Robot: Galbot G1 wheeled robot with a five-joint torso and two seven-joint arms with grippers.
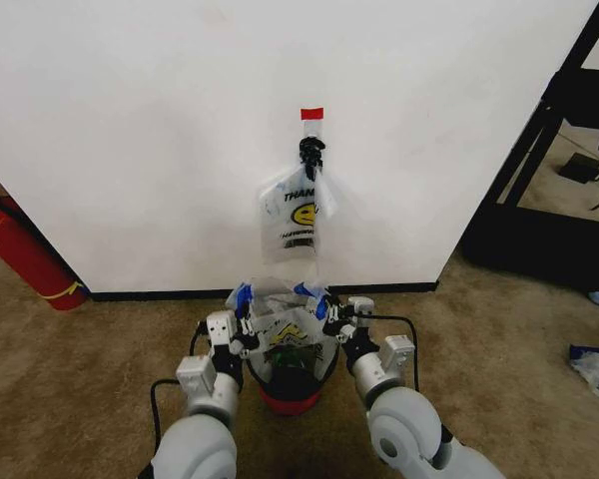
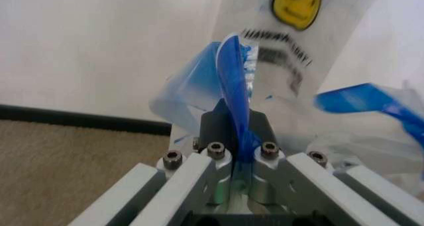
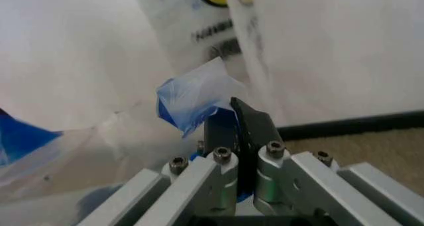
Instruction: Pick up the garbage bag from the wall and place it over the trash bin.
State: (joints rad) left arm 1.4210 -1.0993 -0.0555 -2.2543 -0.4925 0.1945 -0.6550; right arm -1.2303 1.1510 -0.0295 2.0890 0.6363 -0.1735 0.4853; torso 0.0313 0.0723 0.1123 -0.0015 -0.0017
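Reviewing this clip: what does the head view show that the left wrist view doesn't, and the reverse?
Head view alone: the trash bin below the garbage bag, the right pincer on the bag's right edge, the black hook with a second smiley bag hanging, and a fire extinguisher.

Left wrist view alone: the blue plastic clamped between the left pincer fingers.

Both: white wall, baseboard, carpet, smiley print.

1. Both arms were pale grey with rounded shells near the wrists.
2. The left gripper (image 2: 233, 131) had black fingers on silver aluminium bars, fastened by dark socket-head screws just behind the jaws.
3. The right gripper (image 3: 237, 124) matched it.
4. Black cables looped behind each wrist.
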